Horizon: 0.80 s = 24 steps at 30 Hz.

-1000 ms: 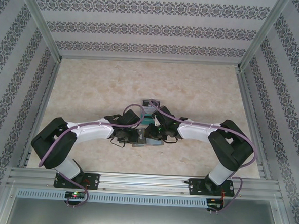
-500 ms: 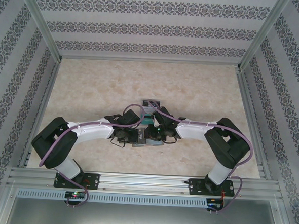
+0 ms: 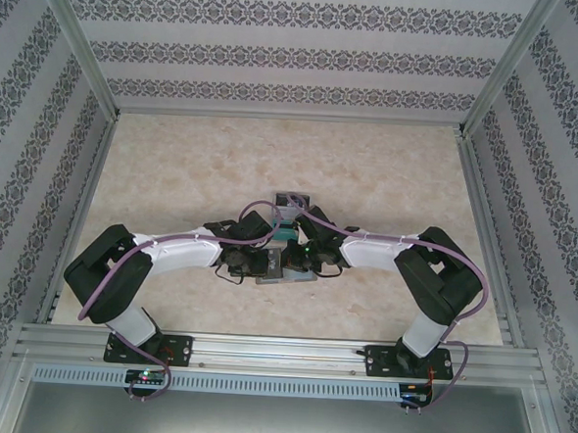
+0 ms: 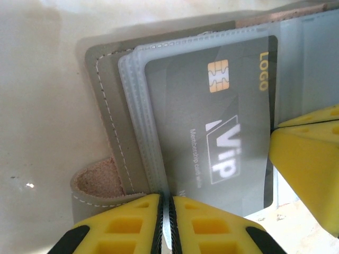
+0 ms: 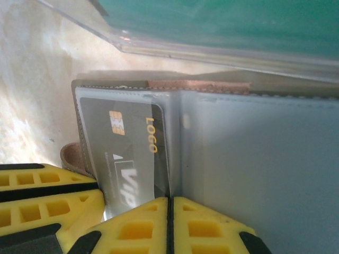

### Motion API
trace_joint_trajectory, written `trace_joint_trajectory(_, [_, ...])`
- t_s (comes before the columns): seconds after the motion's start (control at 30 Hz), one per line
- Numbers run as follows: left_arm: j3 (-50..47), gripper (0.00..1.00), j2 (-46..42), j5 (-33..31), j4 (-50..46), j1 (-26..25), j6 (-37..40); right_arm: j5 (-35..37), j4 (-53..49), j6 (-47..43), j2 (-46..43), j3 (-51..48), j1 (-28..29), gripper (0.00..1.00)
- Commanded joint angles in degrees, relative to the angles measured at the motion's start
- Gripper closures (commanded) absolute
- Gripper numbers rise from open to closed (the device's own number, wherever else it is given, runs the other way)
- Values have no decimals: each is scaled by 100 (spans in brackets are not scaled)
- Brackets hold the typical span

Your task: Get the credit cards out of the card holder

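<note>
At the bottom of the left wrist view, the left end effector (image 4: 165,205) has its yellow fingers (image 4: 124,225) pressed together on the edge of the clear pocket sleeves (image 4: 139,121) of the card holder (image 4: 108,121). A thin strip of plastic is caught in the slit between them. Beside it, the right end effector (image 5: 169,206) is closed tight, fingertips touching, right at the end of the grey card (image 4: 212,132). Whether it pinches the card, the sleeve or nothing cannot be told.

The grey card lies inside the front sleeve, with a chip and a gold "LOGO" at one end and "ViP" in pale letters down its middle. The card holder lies open on the desk (image 3: 194,162), grey-brown with pale stitching, a small strap tab (image 4: 98,180) sticking out at its side. Its other half shows a bluish-grey pocket panel (image 5: 254,159). Across the top of the right wrist view a teal surface (image 5: 238,21) sits behind a clear plastic edge, close to the lens and blurred.

From above, both wrists meet over the holder at the middle of the desk, the left arm (image 3: 174,252) and the right arm (image 3: 380,252) angled in from either side. Just beyond them a clear plastic box or stand, part teal and part dark with pale markings, stands on the desk. Patterned walls (image 3: 279,54) close in the desk on three sides.
</note>
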Motion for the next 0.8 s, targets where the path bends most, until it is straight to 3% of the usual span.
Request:
trace_joint_trajectory(0.0, [28,88,246,-11,37,29,-9,-205,150,-28,-13,91,52,100])
trace_joint_trajectory(0.53, [46,89,235,-103,-49,29,-13,-248,-51,-221,-468,-277,-353,100])
trace_joint_trajectory(0.63, [46,95,228,-87,-58,29,0,-269,21,-188,-438,-279,-339,100])
trace_joint_trajectory(0.77, [94,92,151,-59,-88,25,-13,-276,80,-160,-386,-223,-288,90])
